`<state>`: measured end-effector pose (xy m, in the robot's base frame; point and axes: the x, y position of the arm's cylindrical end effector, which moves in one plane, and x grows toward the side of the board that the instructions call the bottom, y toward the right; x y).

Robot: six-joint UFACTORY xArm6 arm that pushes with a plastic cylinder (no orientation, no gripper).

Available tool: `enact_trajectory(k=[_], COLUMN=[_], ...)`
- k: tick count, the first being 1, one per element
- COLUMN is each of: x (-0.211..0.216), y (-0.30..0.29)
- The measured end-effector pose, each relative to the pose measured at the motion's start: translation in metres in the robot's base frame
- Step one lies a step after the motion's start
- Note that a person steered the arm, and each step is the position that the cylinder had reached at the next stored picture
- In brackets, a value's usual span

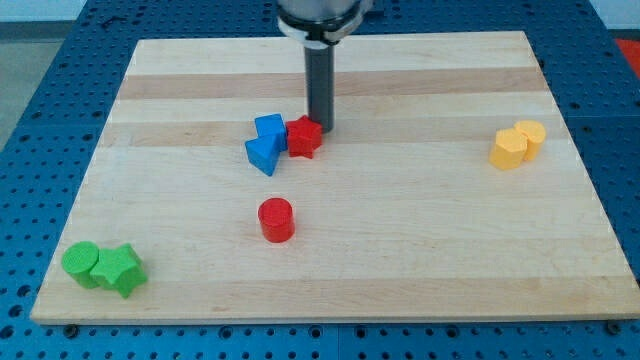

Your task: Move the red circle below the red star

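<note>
The red circle (276, 219) lies on the wooden board (400, 250), left of centre and toward the view's bottom. The red star (303, 137) lies above it, slightly to the right, touching two blue blocks (266, 144) on its left. My tip (322, 129) stands right next to the star's upper right side, seemingly touching it. The tip is well above the red circle.
Two yellow blocks (517, 144) sit together near the view's right edge of the board. Two green blocks (103, 267) sit together at the bottom left corner. The board lies on a blue perforated table (40, 110).
</note>
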<state>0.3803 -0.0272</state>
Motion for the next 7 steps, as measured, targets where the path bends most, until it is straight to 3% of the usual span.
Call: enact_trajectory(k=[1, 3, 6, 7], x=[0.001, 0.025, 0.146, 0.160], y=[-0.013, 0.046, 0.075, 0.035])
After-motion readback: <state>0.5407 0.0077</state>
